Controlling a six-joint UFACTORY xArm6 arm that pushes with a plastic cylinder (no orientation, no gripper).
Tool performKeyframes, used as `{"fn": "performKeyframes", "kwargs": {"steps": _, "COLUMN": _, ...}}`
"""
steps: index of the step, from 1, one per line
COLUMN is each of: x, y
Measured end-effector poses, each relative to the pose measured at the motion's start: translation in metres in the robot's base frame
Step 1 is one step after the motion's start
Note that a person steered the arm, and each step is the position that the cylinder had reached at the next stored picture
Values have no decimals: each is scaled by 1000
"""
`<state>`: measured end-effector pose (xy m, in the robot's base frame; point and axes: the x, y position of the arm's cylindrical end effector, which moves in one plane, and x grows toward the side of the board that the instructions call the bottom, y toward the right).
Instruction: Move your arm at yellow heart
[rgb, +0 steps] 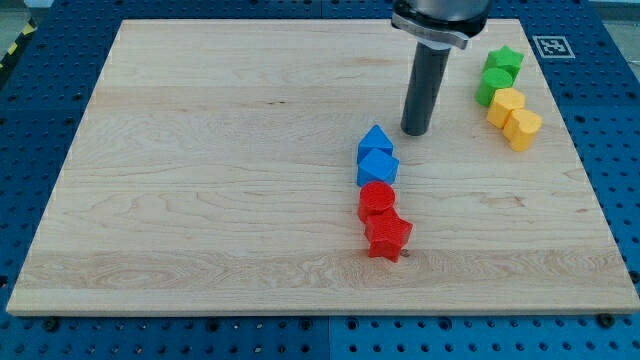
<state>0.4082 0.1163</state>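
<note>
My tip (416, 131) sits on the counter (200, 180), just up-right of the blue blocks (376, 156). Yellow heart (523, 128) lies to the view's right, about level w/ the tip — well apart, straight rightward push. No jaws here — bare rod, holding nothing. Heart touches another yellow block (505, 104).

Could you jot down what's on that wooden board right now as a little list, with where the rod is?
board: wooden board
my tip, touching no block, just up and right of the blue blocks
blue blocks: two, mid-board
red blocks: round one, star, below the blue
green blocks: two, upper right
yellow blocks: two, just below the green; shapes unclear
tip to yellow: apart, yellow lies to the view's right
</note>
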Motion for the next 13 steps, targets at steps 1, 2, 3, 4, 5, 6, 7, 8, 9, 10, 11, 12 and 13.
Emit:
{"fn": "performKeyframes", "kwargs": {"steps": 1, "x": 1, "y": 10}}
{"fn": "performKeyframes", "kwargs": {"steps": 2, "x": 15, "y": 16}}
{"fn": "performKeyframes", "kwargs": {"steps": 3, "x": 30, "y": 41}}
{"fn": "performKeyframes", "kwargs": {"steps": 4, "x": 49, "y": 73}}
{"fn": "performKeyframes", "kwargs": {"steps": 5, "x": 49, "y": 74}}
{"fn": "performKeyframes", "kwargs": {"steps": 6, "x": 50, "y": 74}}
{"fn": "performKeyframes", "kwargs": {"steps": 7, "x": 63, "y": 84}}
{"fn": "performKeyframes", "kwargs": {"steps": 8, "x": 74, "y": 92}}
{"fn": "performKeyframes", "kwargs": {"steps": 9, "x": 74, "y": 92}}
{"fn": "performKeyframes", "kwargs": {"steps": 10, "x": 80, "y": 92}}
{"fn": "performKeyframes", "kwargs": {"steps": 11, "x": 81, "y": 92}}
{"fn": "performKeyframes", "kwargs": {"steps": 12, "x": 81, "y": 92}}
{"fn": "performKeyframes", "kwargs": {"steps": 13, "x": 84, "y": 95}}
